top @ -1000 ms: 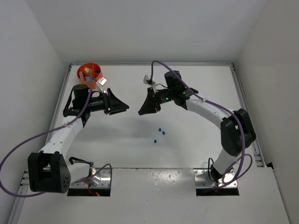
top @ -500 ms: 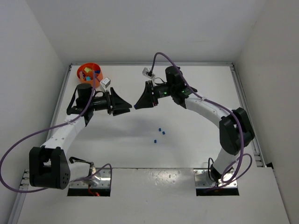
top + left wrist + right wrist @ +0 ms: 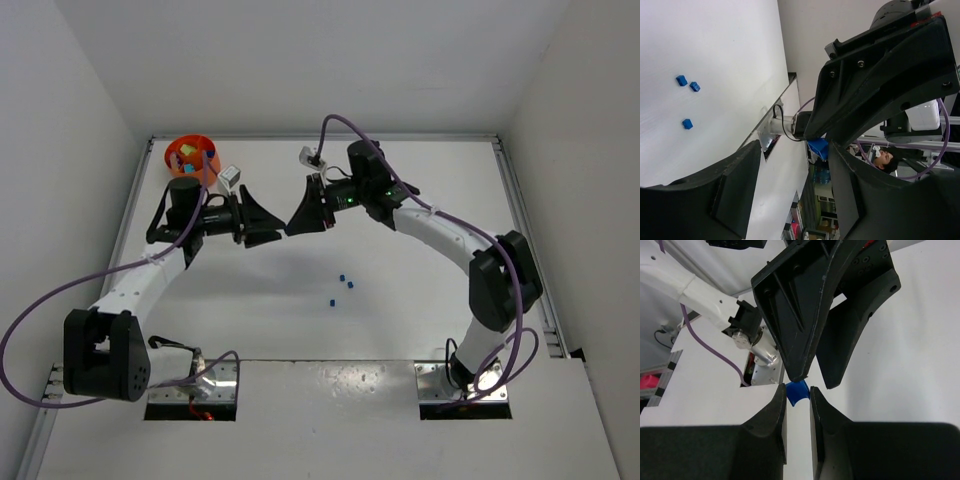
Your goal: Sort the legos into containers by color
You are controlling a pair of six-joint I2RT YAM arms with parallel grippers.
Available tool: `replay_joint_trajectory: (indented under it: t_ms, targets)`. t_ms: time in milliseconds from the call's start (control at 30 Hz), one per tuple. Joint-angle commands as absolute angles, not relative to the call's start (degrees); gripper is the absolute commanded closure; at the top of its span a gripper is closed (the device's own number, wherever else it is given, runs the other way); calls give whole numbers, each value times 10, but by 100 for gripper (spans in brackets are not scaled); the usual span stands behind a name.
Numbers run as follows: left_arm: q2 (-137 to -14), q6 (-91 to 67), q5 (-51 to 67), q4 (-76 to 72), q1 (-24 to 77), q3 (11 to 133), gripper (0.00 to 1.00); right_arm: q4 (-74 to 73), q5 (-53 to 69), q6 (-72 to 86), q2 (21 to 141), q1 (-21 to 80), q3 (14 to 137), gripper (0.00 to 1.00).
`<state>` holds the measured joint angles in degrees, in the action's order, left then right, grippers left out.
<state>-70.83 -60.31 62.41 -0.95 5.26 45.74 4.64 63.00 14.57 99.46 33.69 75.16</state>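
My right gripper (image 3: 797, 396) is shut on a small blue lego (image 3: 797, 391), held in the air over the table's middle. My left gripper (image 3: 795, 185) faces it tip to tip and stands open; the blue lego (image 3: 818, 148) sits between its fingertips, close to one finger (image 3: 795, 367). From above, the left gripper (image 3: 274, 229) and right gripper (image 3: 293, 226) meet. Three more blue legos (image 3: 342, 277) (image 3: 351, 284) (image 3: 331, 301) lie loose on the table, and the left wrist view shows them too (image 3: 682, 80). The orange bowl of containers (image 3: 184, 150), at the far left, holds coloured pieces.
White walls close the table on the left, the back and the right. A rail (image 3: 525, 240) runs along the right edge. Two metal base plates (image 3: 195, 385) (image 3: 462, 385) sit at the near edge, and purple cables trail from both arms.
The two grippers have closed the gap between them. The left one moved right, the right one moved left, and their tips now meet.
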Motion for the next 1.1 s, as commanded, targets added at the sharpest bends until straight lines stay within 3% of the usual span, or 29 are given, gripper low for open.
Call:
replay_joint_trajectory:
  t_ms: [0,167,467,667,700,767,933,967,1067]
  targets:
    - [-714,-611,624,-32,61,488,38,29,625,103,1003,346,787,100]
    - [-714,-616,624,-37,66,488,45,-6,619,62,1003,359,804,100]
    - [-714,-633,624,-55,71,475,67,-29,583,43,1013,371,816,100]
    - [-714,-644,629,-66,71,462,84,-34,564,38,1019,376,827,100]
    - [-714,-644,629,-66,71,462,91,-34,564,38,1019,376,827,100]
    - [-708,-644,629,-71,71,457,100,-45,551,38,1019,376,827,84]
    - [-702,-599,611,-40,71,464,100,-57,551,38,1004,369,822,63]
    - [-702,-589,611,-33,71,464,100,-63,556,33,994,363,822,52]
    - [-702,-540,595,4,59,494,100,-124,556,-17,967,358,831,49]
